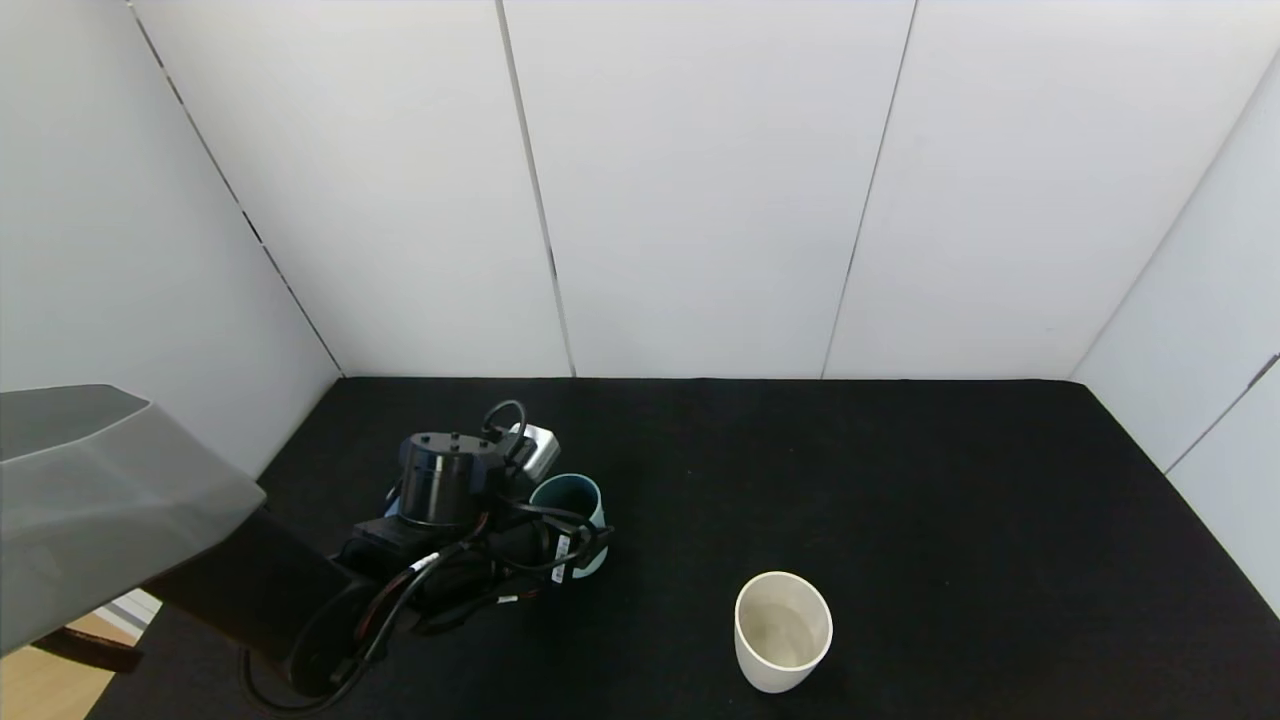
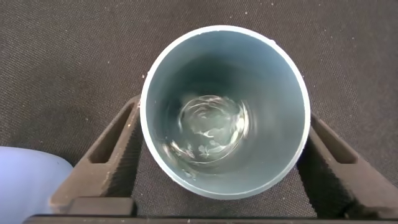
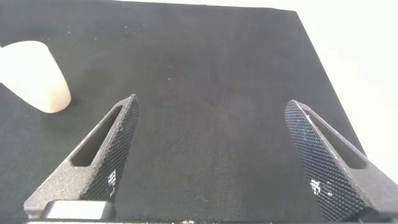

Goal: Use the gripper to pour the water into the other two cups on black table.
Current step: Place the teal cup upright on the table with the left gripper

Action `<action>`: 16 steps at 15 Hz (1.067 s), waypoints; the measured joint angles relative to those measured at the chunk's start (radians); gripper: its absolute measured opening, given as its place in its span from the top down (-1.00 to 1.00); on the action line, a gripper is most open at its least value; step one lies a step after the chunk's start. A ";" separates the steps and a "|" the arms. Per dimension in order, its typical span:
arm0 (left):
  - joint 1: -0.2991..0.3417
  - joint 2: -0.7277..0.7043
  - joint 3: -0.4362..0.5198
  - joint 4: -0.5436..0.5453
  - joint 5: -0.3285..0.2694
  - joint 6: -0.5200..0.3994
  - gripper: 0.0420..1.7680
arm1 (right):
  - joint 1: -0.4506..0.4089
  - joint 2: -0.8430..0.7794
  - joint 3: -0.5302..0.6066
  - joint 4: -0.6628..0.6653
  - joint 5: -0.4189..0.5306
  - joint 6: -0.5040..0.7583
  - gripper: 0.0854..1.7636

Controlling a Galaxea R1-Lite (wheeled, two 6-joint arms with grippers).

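I am opening my left gripper [image 2: 224,146] around the small teal-green tapered cup [image 1: 570,515], which is standing upright on the matte black tabletop [image 1: 900,480]. My jaws are sitting on either side of the cup's wall, close to it but opening; I judge I am not gripping it. In the left wrist view the clear water [image 2: 211,127] is glinting low in the cup's bottom, so the load should be light, but it will be sloshing if I tilt quickly. The cup looks rigid, smooth and glossy, probably ceramic or hard plastic, so it could be slipping between my ribbed pads; I am judging that a hold around the mid-wall, below the rim, suits it best.

The cream-white handleless cup [image 1: 783,630] is standing well apart from the teal cup, nearer the front edge. The light blue cup [image 2: 28,183] is sitting just beside the teal cup. My right gripper [image 3: 217,155] is hovering wide open and empty above bare tabletop, with the cream cup off to one side.
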 joint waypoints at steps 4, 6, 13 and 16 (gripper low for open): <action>0.000 -0.014 0.007 0.000 0.000 0.000 -0.80 | 0.000 0.000 0.000 -0.001 0.000 0.000 -0.94; 0.000 -0.025 0.011 0.001 0.001 -0.001 -0.83 | 0.000 0.000 0.000 -0.001 0.000 0.000 -0.94; 0.010 -0.167 0.084 -0.058 0.006 0.000 -0.89 | 0.000 0.000 0.000 -0.001 0.000 0.000 -0.94; 0.011 -0.256 0.127 -0.059 0.014 0.000 -0.91 | 0.000 0.000 0.000 0.000 0.000 0.000 -0.94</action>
